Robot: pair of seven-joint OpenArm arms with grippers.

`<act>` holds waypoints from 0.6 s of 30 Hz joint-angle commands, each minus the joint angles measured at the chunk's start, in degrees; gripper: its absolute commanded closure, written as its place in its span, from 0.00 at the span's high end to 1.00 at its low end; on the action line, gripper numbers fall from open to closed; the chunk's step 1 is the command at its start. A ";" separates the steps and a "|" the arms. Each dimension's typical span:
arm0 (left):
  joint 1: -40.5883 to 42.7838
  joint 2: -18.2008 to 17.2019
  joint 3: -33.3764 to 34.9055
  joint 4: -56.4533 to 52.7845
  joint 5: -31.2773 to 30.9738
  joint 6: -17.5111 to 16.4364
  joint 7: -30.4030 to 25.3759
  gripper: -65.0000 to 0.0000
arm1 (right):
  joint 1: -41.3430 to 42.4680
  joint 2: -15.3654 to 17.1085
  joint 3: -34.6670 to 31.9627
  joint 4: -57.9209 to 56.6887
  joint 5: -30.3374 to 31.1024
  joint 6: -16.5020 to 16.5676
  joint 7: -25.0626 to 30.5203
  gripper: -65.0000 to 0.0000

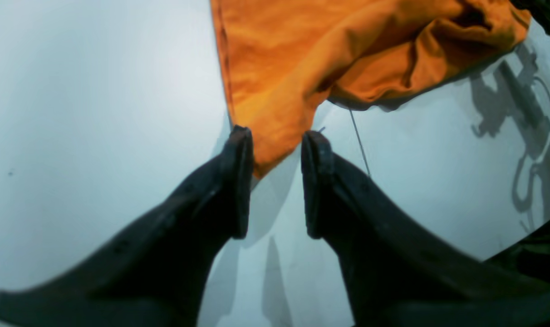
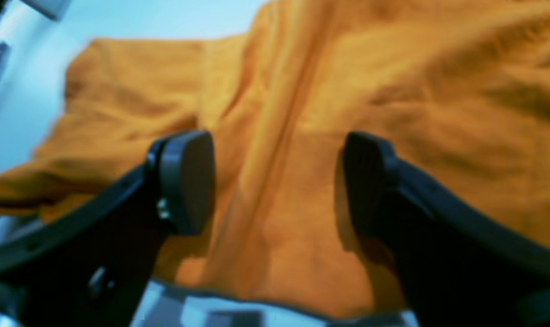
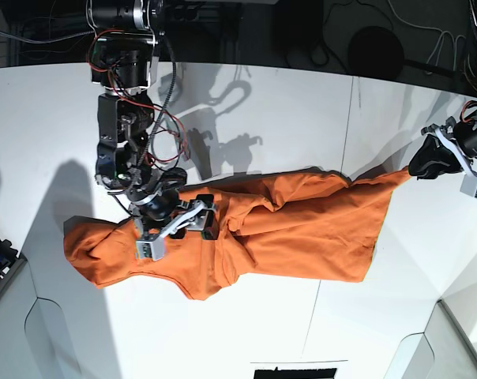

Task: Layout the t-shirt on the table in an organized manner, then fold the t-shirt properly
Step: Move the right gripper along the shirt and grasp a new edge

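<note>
One orange t-shirt (image 3: 286, 229) is all I have to work with, and it lies stretched across the white table (image 3: 57, 118), bunched and rumpled rather than flat. My right gripper (image 2: 277, 181) hovers over the shirt's crumpled end with its jaws spread wide and nothing between them but cloth below. My left gripper (image 1: 277, 179) sits at the shirt's opposite end; its jaws stand parted around a thin corner point of the fabric, and I can't tell whether they pinch it or have let it go.

I judge the shirt light, soft and limp: it will sag, drape and crease wherever I lift it, and a single layer could slide out of a loose pinch. It won't break, so a firm pinch is safe.

For laying it out, I'd take hold at the hem corners near the left gripper and at the shoulders or sleeve seams under the right gripper, pulling apart gently.
</note>
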 commanded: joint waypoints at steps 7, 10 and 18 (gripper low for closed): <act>-0.46 -1.27 -0.61 0.87 -1.64 -1.60 -1.16 0.33 | 2.78 -0.68 -11.76 1.03 -4.85 -7.56 2.95 0.68; -0.44 -1.27 -0.61 0.87 -1.66 -2.24 -0.98 0.33 | 3.63 -1.05 -14.05 1.03 -7.06 -11.45 3.19 0.68; -0.46 -1.27 -0.61 0.87 -1.70 -2.24 -0.63 0.33 | 4.09 -2.40 -14.34 -2.71 -12.50 -15.13 3.15 0.67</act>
